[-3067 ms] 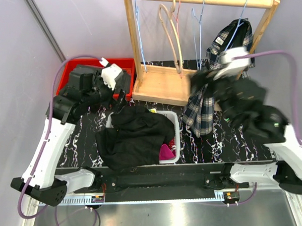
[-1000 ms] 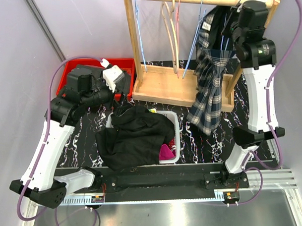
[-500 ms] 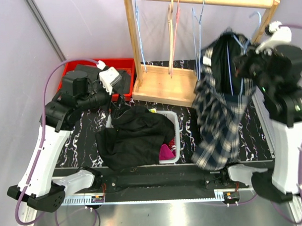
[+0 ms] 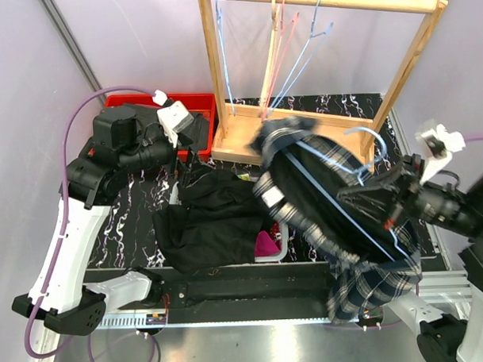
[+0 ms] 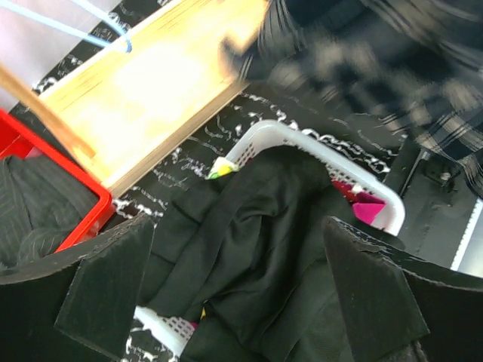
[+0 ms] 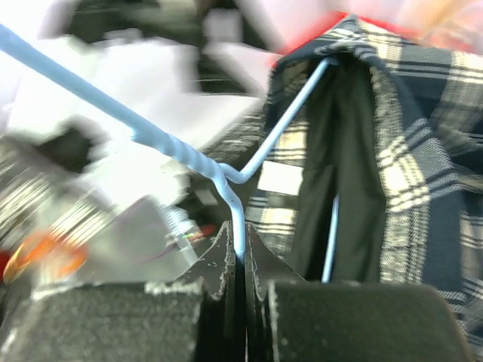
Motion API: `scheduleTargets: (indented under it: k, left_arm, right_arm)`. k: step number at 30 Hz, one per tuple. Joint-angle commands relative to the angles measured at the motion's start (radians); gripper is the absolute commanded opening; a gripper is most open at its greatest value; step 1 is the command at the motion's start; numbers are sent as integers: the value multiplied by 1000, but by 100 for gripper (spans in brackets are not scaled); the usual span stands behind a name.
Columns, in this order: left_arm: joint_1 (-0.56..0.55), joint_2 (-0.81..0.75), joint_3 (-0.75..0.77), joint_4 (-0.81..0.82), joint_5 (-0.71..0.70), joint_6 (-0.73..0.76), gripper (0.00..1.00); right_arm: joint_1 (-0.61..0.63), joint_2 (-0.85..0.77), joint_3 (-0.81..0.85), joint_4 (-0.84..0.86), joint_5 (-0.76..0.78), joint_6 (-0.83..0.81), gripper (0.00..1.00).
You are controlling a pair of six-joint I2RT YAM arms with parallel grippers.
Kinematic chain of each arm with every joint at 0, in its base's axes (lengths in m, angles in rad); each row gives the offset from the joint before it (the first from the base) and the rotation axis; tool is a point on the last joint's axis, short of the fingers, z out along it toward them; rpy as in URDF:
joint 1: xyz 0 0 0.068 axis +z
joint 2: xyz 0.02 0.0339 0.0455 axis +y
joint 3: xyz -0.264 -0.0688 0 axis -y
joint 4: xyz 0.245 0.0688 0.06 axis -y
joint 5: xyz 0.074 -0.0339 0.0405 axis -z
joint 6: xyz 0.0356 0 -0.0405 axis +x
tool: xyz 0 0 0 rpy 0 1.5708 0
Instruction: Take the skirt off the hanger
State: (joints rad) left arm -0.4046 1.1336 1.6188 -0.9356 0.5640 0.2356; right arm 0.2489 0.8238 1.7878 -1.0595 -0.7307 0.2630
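Dark blue and white plaid skirt [image 4: 351, 264], up in the air over the right near part of the table, well clear of the rack. Draped on a light blue wire hanger [image 4: 331, 195], waistband opened wide toward the top camera, dark lining showing inside, hem reaching past the near table edge. Blurred in the left wrist view [image 6: 411, 143] [image 5: 423, 53].

Black white-veined marble tabletop [image 4: 128, 233] underneath.

Tall light wooden clothes rack [image 4: 219, 70] at the back, on a flat wooden base, with several thin pastel wire hangers [image 4: 281, 56] tilted on its top rail.

Heap of black clothing [image 4: 211, 222] spilling out of and over a white perforated plastic basket [image 4: 283, 197], left of the skirt and just in front of the rack base. Same heap directly below the left wrist camera [image 5: 256, 241].

Red plastic bin [image 4: 131, 100] at the back left, dark cloth inside.

Right gripper [image 6: 239, 245] pinched tight on the hanger wire [image 6: 235, 200], just under the twisted neck, carrying hanger and skirt together.

Left gripper [image 5: 241, 294] spread wide, holding nothing, poised above the basket and touching neither basket nor cloth.

Small bright pink cloth [image 4: 265, 245] at the basket's near corner, beside the black heap.
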Motion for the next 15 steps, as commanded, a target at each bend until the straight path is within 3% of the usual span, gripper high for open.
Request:
scheduleTargets:
  k: [1, 6, 15]
  left_arm:
    - [0, -8, 70, 18, 83, -2, 98]
    - [0, -5, 124, -22, 206, 1, 99]
    - [10, 25, 210, -57, 451, -15, 99]
  right_arm:
    - [59, 43, 114, 205, -300, 6, 0]
    - [72, 100, 102, 217, -289, -7, 0]
    - [72, 159, -31, 483, -317, 81, 0]
